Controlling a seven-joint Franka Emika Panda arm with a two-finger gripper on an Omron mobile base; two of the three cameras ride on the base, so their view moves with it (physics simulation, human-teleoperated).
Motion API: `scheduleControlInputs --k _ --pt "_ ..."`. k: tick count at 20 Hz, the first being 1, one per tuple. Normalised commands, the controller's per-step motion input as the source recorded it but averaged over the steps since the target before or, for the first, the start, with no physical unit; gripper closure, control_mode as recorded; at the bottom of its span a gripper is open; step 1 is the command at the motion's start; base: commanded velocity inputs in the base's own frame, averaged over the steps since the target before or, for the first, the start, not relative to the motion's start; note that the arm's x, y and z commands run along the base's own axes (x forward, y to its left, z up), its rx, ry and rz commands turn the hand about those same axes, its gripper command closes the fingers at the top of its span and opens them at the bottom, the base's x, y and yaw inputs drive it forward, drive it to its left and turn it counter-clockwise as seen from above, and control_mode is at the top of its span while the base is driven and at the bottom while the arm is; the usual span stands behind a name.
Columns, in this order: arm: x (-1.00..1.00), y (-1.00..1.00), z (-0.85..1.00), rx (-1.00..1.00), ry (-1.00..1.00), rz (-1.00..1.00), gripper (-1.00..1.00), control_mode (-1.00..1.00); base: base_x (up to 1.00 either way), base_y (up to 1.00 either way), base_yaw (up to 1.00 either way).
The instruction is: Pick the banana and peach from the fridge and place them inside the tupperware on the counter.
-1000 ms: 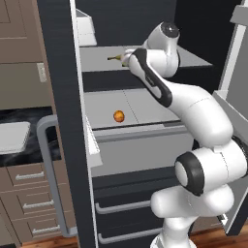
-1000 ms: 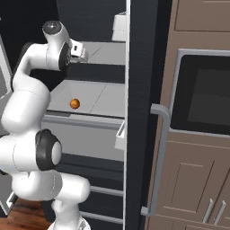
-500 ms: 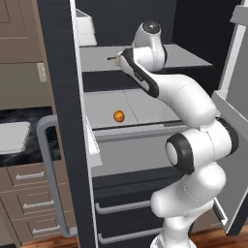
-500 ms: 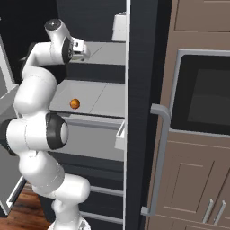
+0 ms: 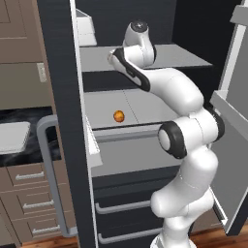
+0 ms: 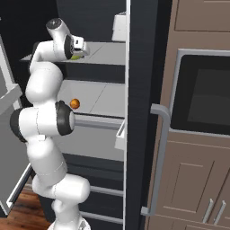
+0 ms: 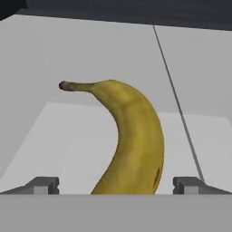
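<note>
Pincer spread wide, one fingertip either side of the banana on the upper fridge shelf; contact apparently none. Peach sits one shelf below.

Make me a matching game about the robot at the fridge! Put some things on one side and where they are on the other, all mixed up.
Things:
1. banana
2. peach
3. tupperware
4. gripper

Places or states:
A. on the black counter, left of the fridge
B. on the lower grey shelf
C. open, one fingertip on each side of the banana
D. on the upper grey shelf, between the open jaws

Pairs: 1-D, 2-B, 3-A, 4-C
</note>
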Motion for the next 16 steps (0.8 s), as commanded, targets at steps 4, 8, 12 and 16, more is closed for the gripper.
scheduleControlInputs --k 4,8,12,16 --pt "0.48 0.11 0.0 0.0 0.0 0.0 -1.0 -1.0 0.0 0.0 0.0" --pt "0.44 0.01 -0.04 0.0 0.0 0.0 -1.0 -1.0 0.0 0.0 0.0" --pt "0.18 -0.02 -0.22 0.0 0.0 0.0 -1.0 -1.0 0.0 0.0 0.0" --pt "0.08 -0.01 -0.39 0.0 0.0 0.0 1.0 -1.0 0.0 0.0 0.0"
